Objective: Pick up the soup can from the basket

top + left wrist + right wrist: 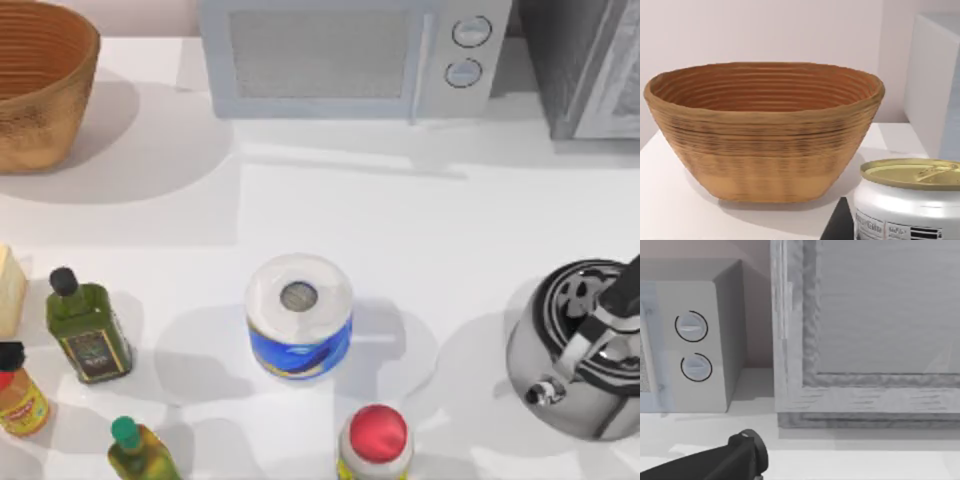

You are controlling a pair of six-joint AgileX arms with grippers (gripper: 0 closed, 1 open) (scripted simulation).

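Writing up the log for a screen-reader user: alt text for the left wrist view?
A wide woven wicker basket, orange-brown with a ribbed inside, stands upright on a white table before a pale wall. In the near corner is a silver soup can with a tan-gold pull-tab top, outside the basket and nearer the camera. A white box-shaped object stands at the edge.

Left wrist: I have it low and about level, aimed sideways across the worktop.
Left gripper point(838, 226): just a dark wedge of it shows close in; I cannot read its state.
Right wrist: low, level, aimed along the worktop.
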